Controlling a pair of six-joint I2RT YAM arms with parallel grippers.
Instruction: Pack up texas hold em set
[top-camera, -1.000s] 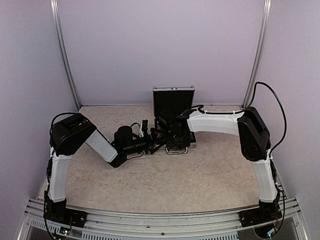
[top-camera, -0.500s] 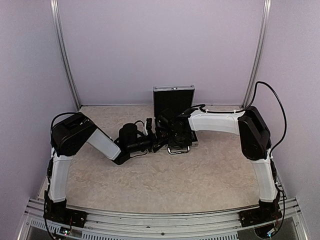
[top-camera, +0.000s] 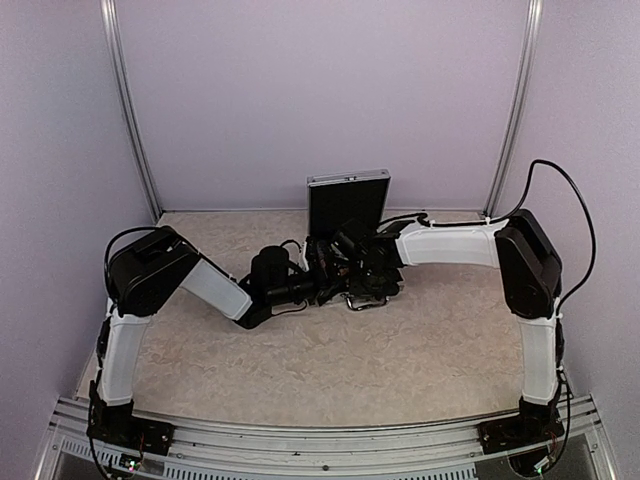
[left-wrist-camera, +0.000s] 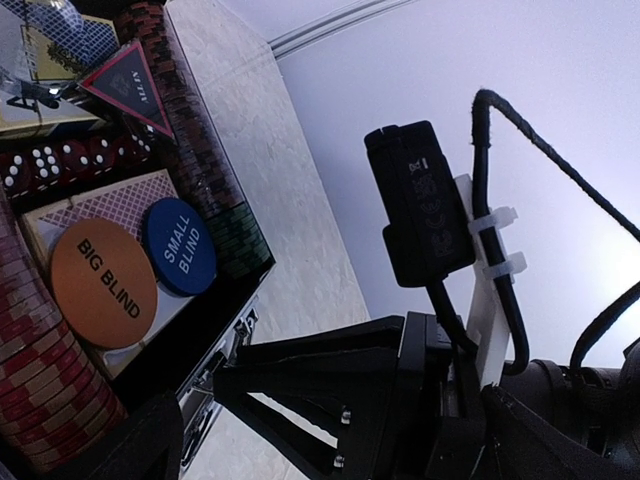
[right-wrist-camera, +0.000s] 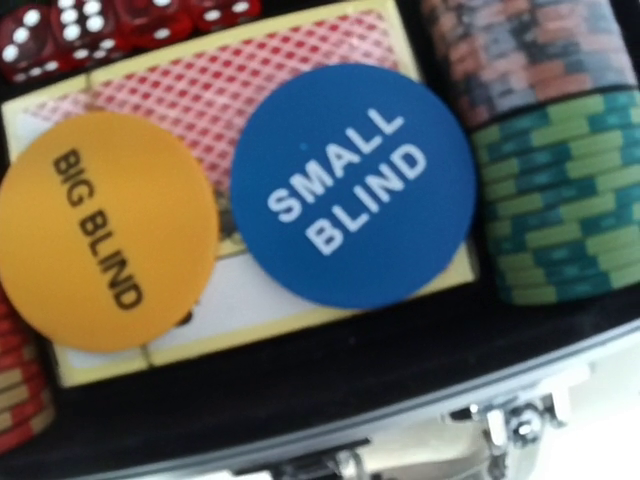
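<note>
Left arm (top-camera: 215, 290) shifted right, one orange disc (right-wrist-camera: 105, 230), one blue disc (right-wrist-camera: 352, 185)

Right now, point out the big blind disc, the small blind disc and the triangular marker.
big blind disc (right-wrist-camera: 105, 230): right wrist view, centre of orange face.
small blind disc (right-wrist-camera: 352, 185): right wrist view, centre of blue face.
triangular marker (left-wrist-camera: 128, 85): left wrist view, middle of dark face.

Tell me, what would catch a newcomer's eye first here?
The orange BIG BLIND disc and blue SMALL BLIND disc, side by side on a red-backed card deck in the right wrist view. Then, from above, the open silver case, lid upright, far across the table, with the left arm and right arm bent over it.
</note>
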